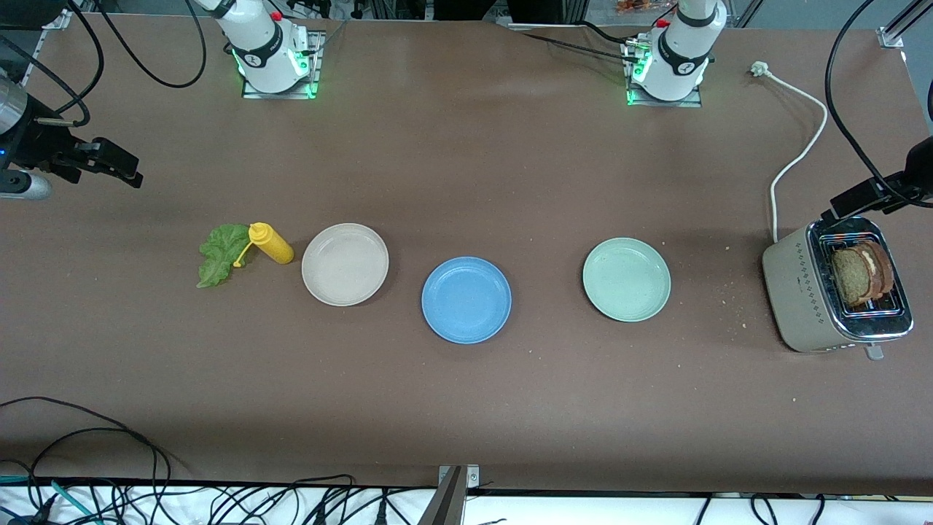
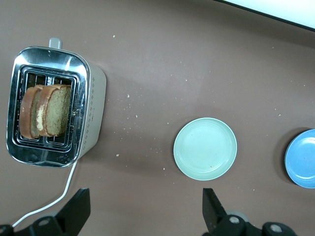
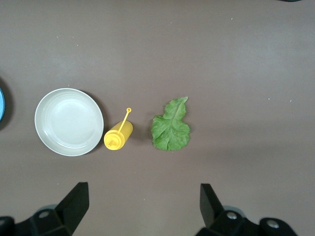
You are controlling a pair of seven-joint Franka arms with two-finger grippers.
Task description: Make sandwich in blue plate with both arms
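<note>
Blue plate (image 1: 466,300) sits empty btwn beige plate (image 1: 345,264) & green plate (image 1: 626,279); bread slices (image 1: 862,273) in toaster (image 1: 838,288), lettuce (image 1: 219,254) near mustard bottle (image 1: 271,243); left gripper (image 2: 145,211) & right gripper (image 3: 142,206) spread, high; risk: lettuce grab tips bottle.

You had two white jointed arms, the right arm (image 1: 264,45) and the left arm (image 1: 681,51), each ringed by a black band with a small white mark and a red button above it. Green lights glowed at both bases, which sat on metal plates. Black cables trailed from them. The left gripper (image 2: 146,212) and right gripper (image 3: 142,209) had black, wedge-shaped fingers.
</note>
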